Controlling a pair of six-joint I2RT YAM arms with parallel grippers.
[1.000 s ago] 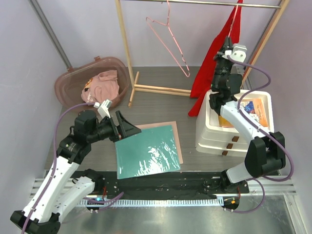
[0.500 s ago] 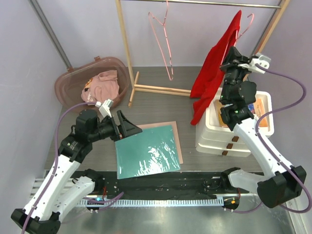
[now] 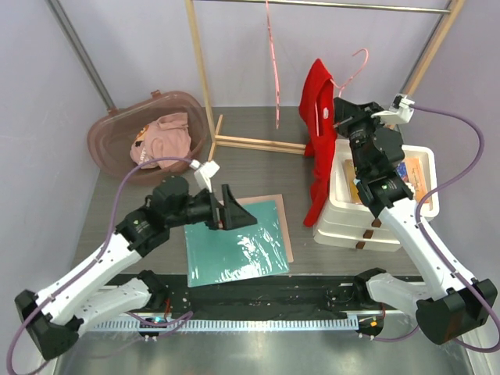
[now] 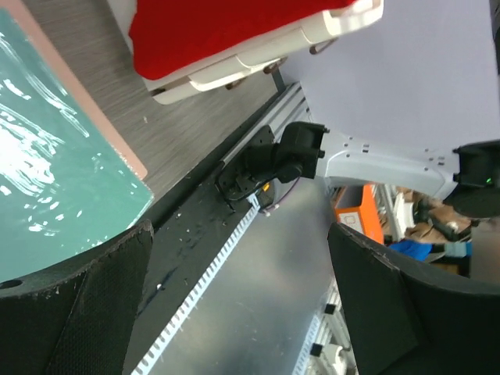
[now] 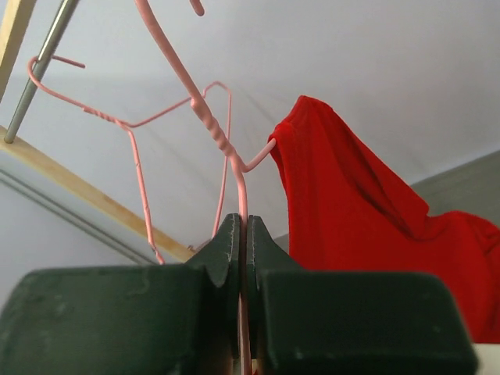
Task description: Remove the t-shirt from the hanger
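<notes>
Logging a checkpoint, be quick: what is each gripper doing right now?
Left gripper: open, holding nothing.
Right gripper: closed on the pink hanger, with the red t-shirt hanging on it.

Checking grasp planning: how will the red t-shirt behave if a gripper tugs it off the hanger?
Probably floppy: the t-shirt drapes in folds from one arm of the hanger. Likely light, since that thin hanger carries it. It may slide off easily.

Pale lilac walls (image 3: 141, 47) enclose a dark grey wood-grain worktop (image 3: 258, 172).
A light wooden clothes rack (image 3: 201, 74) with a thin metal rail (image 3: 351, 6) stands at the back, a white plastic drawer unit (image 3: 344, 226) sits at the right, and the light looks soft and even, perhaps from overhead.
</notes>
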